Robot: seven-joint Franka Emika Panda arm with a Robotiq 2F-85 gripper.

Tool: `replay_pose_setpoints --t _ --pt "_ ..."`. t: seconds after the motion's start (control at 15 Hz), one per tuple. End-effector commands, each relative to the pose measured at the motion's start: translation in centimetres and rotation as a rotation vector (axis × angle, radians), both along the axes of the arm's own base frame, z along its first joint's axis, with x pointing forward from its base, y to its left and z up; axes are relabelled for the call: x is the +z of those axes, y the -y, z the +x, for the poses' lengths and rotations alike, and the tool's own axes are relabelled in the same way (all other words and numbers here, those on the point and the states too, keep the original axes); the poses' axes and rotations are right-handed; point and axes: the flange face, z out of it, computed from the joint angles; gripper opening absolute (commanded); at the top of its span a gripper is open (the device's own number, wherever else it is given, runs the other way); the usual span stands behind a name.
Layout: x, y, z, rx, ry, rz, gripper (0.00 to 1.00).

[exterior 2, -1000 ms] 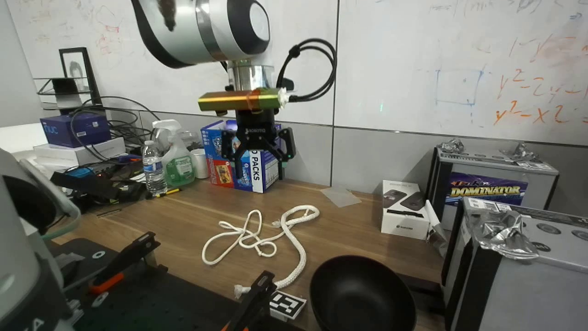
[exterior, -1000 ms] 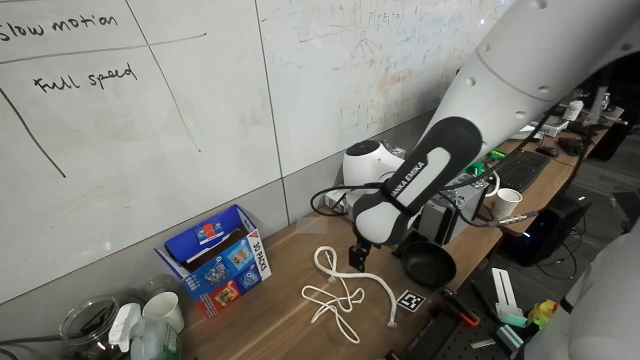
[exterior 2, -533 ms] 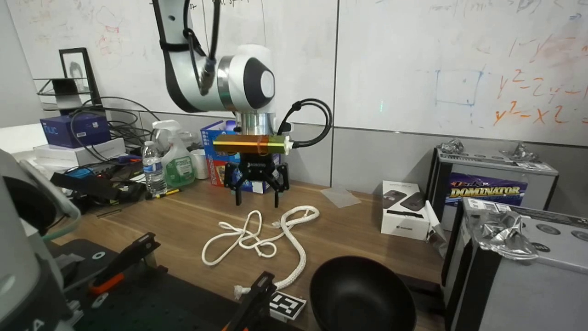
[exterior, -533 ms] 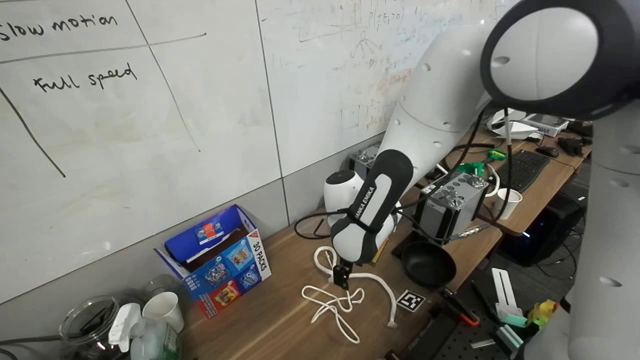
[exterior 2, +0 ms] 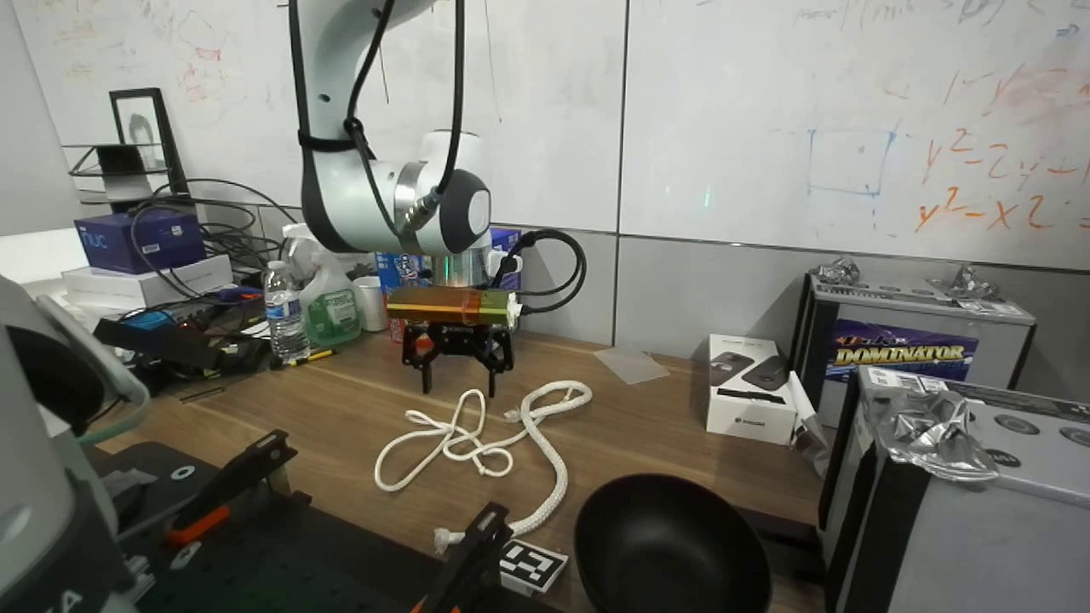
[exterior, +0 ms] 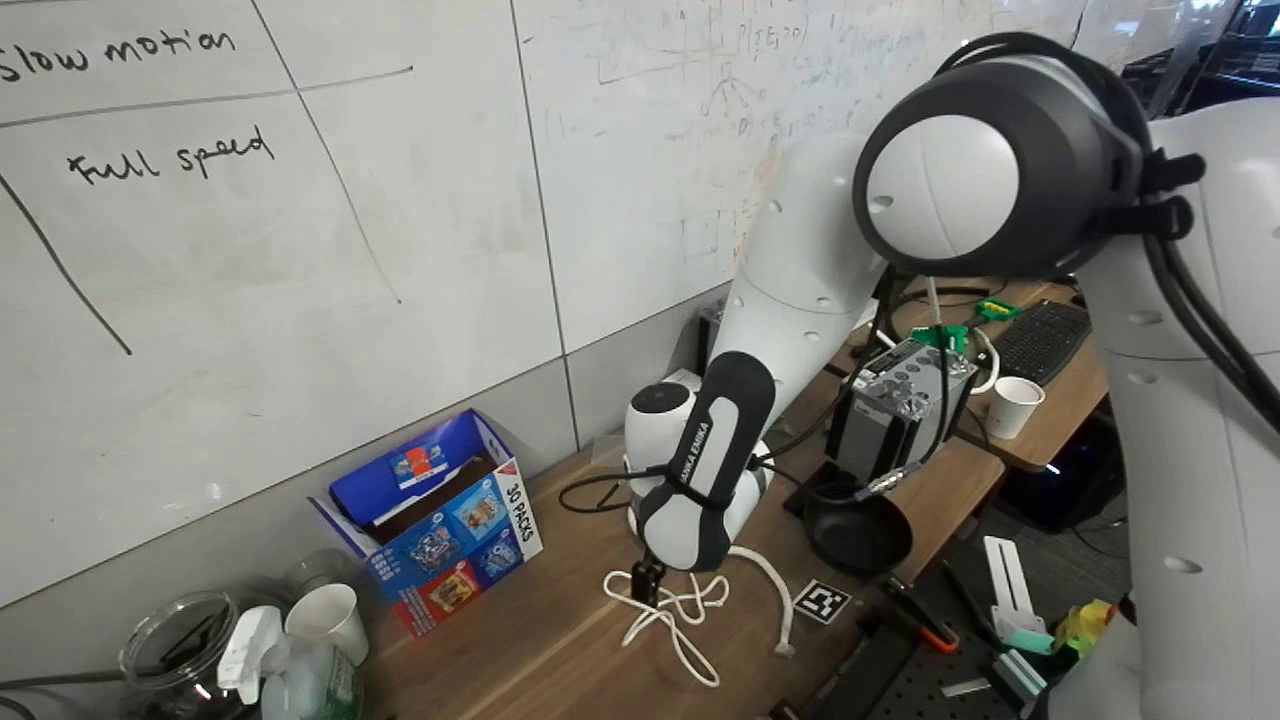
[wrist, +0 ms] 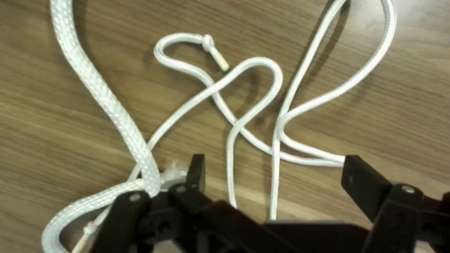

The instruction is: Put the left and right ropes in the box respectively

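The left rope, a thin white looped cord (exterior: 665,610) (exterior 2: 449,432) (wrist: 230,157), lies on the wooden table. The right rope, a thicker white curled cord (exterior: 768,575) (exterior 2: 553,464) (wrist: 110,105), lies beside it. The arm hides part of the right rope in an exterior view. My gripper (exterior: 648,590) (exterior 2: 459,390) (wrist: 275,159) is open and empty, above the table over the left rope. In the wrist view, strands of the left rope pass between the fingers. The blue open-top box (exterior: 455,545) stands against the wall; the arm mostly hides it in an exterior view (exterior 2: 400,271).
A black pan (exterior: 858,535) (exterior 2: 668,532) and a printed marker (exterior: 822,602) lie near the ropes. A spray bottle (exterior 2: 330,302) and paper cup (exterior: 328,622) stand by the box. A white phone box (exterior 2: 749,404) and grey-black appliances (exterior 2: 954,511) stand on another side.
My gripper has come down from in front of the box to over the left rope, still open. The ropes and the box have not moved.
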Motion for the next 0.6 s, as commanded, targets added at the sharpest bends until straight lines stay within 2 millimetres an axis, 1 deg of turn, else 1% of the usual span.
replay_pose_setpoints --t 0.0,0.33,0.53 --pt "-1.6 -0.8 1.1 0.017 0.03 0.017 1.0" --pt "-3.7 -0.9 1.7 0.039 0.005 0.0 1.0" --pt "-4.6 -0.7 2.0 0.045 -0.005 -0.002 1.0"
